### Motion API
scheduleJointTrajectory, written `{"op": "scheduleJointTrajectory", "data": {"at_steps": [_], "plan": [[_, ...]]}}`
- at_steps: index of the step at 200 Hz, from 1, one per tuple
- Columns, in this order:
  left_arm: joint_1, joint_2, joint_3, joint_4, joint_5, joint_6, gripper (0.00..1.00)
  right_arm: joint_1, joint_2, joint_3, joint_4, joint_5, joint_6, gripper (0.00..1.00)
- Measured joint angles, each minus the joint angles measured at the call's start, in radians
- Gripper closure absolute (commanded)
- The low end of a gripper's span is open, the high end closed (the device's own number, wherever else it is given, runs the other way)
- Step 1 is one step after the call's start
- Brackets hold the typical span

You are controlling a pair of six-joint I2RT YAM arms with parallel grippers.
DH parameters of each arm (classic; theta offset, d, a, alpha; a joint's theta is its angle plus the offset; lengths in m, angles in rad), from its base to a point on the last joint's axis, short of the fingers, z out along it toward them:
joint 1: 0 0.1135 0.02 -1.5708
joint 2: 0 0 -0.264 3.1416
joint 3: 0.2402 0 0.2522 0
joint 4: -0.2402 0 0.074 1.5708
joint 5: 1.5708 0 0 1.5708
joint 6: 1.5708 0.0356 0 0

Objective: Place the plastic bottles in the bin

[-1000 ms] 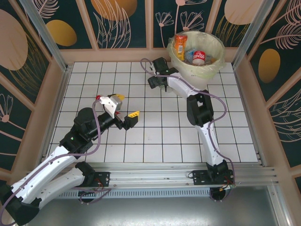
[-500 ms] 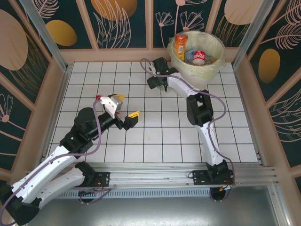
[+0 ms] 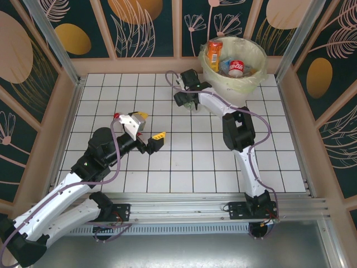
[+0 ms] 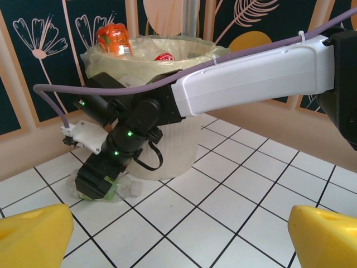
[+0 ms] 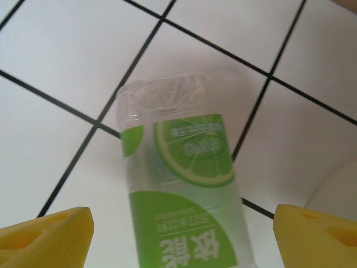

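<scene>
Right claw [image 5: 178, 234]: spread wide, yellow fingertips [image 5: 44, 234] low on both sides, pinching nothing; it hangs just over the tiles [image 3: 187, 100]
Thing under it: a green-labelled bottle [image 5: 184, 184], clear, lying on its side on the tiled table [image 5: 67, 61] between the two fingertips, with a free gap on each side
Where it lies: just beside the foot of the bin [image 4: 178, 145], on the side toward the left arm
Risk at closing: the bottle is round and lies a little oblique to the fingers, so I think one finger may touch first and roll or push it away
Risk of the grip: the plastic looks thin; a hard squeeze may crush it and let it slip out
Risk at lifting: the bin wall is very near and tall, so the bottle or the wrist may strike the rim or catch the yellow bag [image 3: 207, 66]
Risk at release: an orange-labelled bottle [image 3: 214, 53] already stands above the rim beside a red-labelled bottle [image 3: 236, 67]; a new one may bounce out
Left claw [image 3: 149, 125]: spread wide, holding nothing, well apart, no danger of collision
</scene>
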Motion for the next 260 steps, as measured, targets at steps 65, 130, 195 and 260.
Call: {"op": "scheduleJointTrajectory", "data": {"at_steps": [65,130,195,260], "plan": [[0.000,0.000,0.000,0.000,0.000,0.004,0.02,-0.003,0.050,0.050,-0.016,-0.049,0.000,0.16],[0.000,0.000,0.000,-0.004,0.009,0.012,0.02,-0.006,0.077,0.058,-0.045,-0.089,0.004,0.32],[0.000,0.000,0.000,-0.011,0.019,0.019,0.02,-0.006,0.056,0.011,-0.002,-0.111,0.014,0.43],[0.000,-0.011,0.000,-0.008,0.018,0.016,0.01,0.019,-0.155,-0.243,0.069,-0.145,0.031,0.44]]}}
